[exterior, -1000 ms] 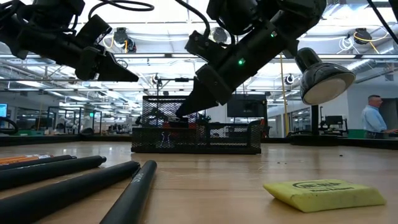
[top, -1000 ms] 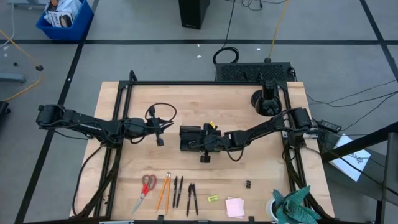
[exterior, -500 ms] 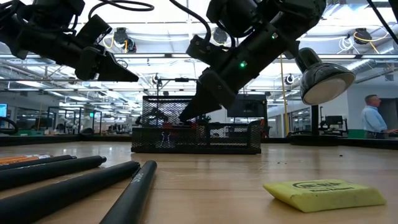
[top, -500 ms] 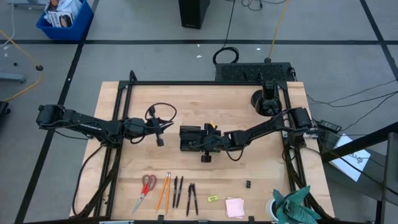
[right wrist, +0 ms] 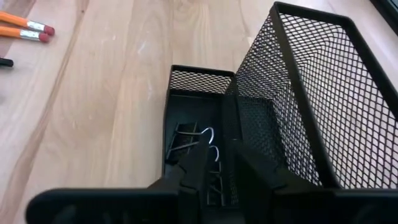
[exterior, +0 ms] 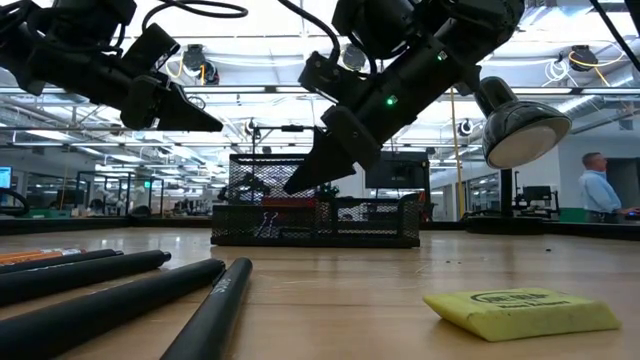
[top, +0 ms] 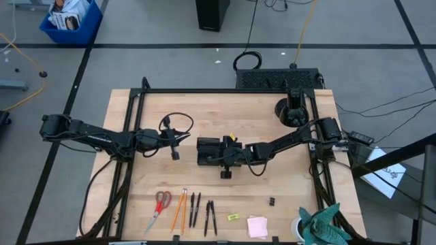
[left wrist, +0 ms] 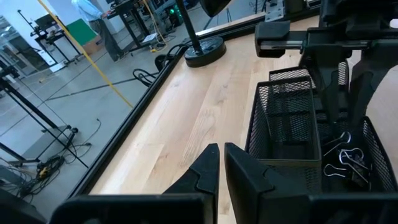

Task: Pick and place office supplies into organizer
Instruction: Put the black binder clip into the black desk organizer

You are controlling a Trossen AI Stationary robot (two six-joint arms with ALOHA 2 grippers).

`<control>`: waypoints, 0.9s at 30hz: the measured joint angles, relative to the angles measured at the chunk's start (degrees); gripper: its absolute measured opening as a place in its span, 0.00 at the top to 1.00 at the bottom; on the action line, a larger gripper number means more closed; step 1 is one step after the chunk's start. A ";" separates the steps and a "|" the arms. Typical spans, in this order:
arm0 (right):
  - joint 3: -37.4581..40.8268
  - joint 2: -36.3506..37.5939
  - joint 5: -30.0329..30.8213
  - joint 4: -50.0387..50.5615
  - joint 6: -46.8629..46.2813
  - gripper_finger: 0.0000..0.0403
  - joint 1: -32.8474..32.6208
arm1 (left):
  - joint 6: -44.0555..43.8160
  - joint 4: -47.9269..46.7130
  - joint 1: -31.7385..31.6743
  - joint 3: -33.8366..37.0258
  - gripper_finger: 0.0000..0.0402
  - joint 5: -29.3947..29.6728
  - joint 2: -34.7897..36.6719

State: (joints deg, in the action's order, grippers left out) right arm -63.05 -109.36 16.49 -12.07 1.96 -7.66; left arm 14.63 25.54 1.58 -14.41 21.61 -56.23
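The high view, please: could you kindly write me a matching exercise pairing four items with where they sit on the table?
Items:
1. red-handled scissors
2. pink sticky-note pad
3. mesh organizer
4. round black stand base

Places:
A. table's middle
B. far right corner
C. near edge, leftmost of the row
D. near edge, right of the yellow eraser

Pairs: 1-C, 2-D, 3-A, 4-B

Pale matt wooden table (top: pixel 204 109), black wire-mesh metal organizer (right wrist: pixel 298 93), shiny metal-handled black binder clips (right wrist: pixel 199 146), matt yellow eraser (exterior: pixel 520 308)
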 joint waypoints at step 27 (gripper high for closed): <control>0.07 19.76 1.02 39.03 -39.29 0.64 -25.18 | -1.23 0.27 0.00 0.00 0.92 -0.01 0.00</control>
State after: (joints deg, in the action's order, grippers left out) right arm -62.98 -89.60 17.51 26.96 -37.33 -32.84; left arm 13.40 25.81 1.58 -14.41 21.59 -56.23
